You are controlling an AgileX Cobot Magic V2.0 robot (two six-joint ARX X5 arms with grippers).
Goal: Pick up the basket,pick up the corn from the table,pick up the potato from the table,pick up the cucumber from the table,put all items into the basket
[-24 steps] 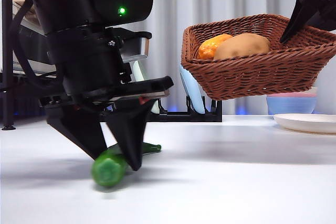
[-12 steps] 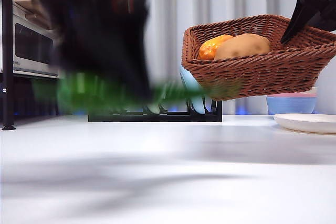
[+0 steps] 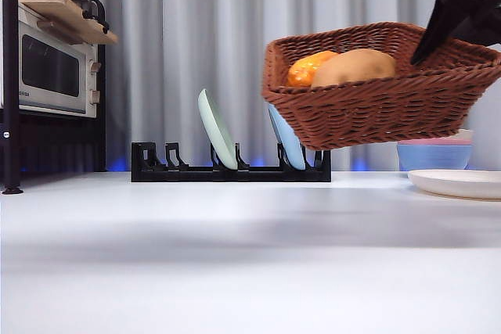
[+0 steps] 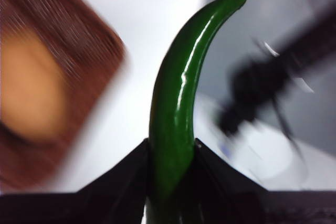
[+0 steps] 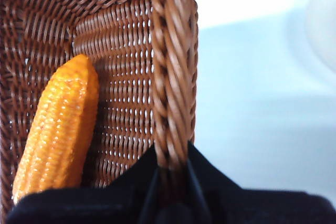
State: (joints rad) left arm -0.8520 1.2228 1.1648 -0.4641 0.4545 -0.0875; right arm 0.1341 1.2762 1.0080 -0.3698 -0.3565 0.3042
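The brown wicker basket point(image 3: 376, 107) hangs tilted above the table point(image 3: 235, 256) at the right. My right gripper point(image 3: 438, 33) is shut on its braided rim point(image 5: 168, 77) from above. Inside lie the orange corn point(image 3: 309, 68), also seen along the basket floor point(image 5: 58, 129), and the tan potato point(image 3: 352, 66). My left gripper point(image 4: 170, 156) is shut on the thick end of the glossy green cucumber point(image 4: 181, 93), whose curved stem end points away from the jaws. It is up in the air, out of the front view. The blurred basket point(image 4: 68, 40) lies beside and below it.
A black dish rack point(image 3: 231, 170) with two upright plates stands at the back centre. A microwave point(image 3: 51, 72) sits on a shelf at the left. A white plate point(image 3: 458, 183) and stacked bowls point(image 3: 434, 154) are at the right, under the basket.
My left gripper has lifted the cucumber off the table and risen out of the front view. The basket has shifted slightly to the left.
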